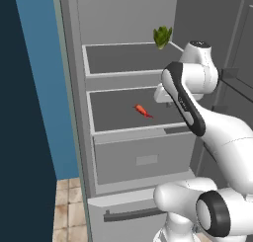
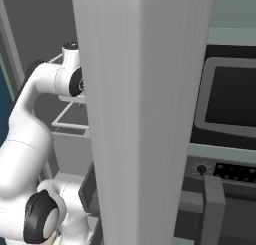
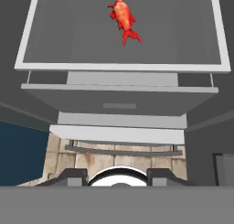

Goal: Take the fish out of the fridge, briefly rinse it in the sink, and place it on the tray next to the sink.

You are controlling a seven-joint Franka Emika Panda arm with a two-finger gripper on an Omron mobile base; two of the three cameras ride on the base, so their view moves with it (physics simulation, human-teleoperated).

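Left base view: fish [image 1: 142, 110] lies on the lower fridge [image 1: 133, 137] shelf, mid-shelf, nothing touching it. Gripper [image 1: 163, 95] sits just right of it, mostly hidden behind the arm's forearm. Hand view: fish [image 3: 123, 18] near top, tail toward cam; finger tips [image 3: 73, 176] barely poke in at bottom, set wide apart. Leafy veg [image 1: 162, 37] on upper shelf. Right base view: fridge wall [image 2: 142, 114] blocks most of the scene.

Rendered kitchen. Open grey fridge [image 1: 143, 157] with white-edged shelves, a fish [image 1: 143, 110] on the middle shelf, a leafy green vegetable [image 1: 162, 37] on the shelf above. Right base view: oven [image 2: 230, 134] with dark glass window and a knob panel below. Tiled floor [image 1: 66, 211], blue wall [image 1: 49, 88].
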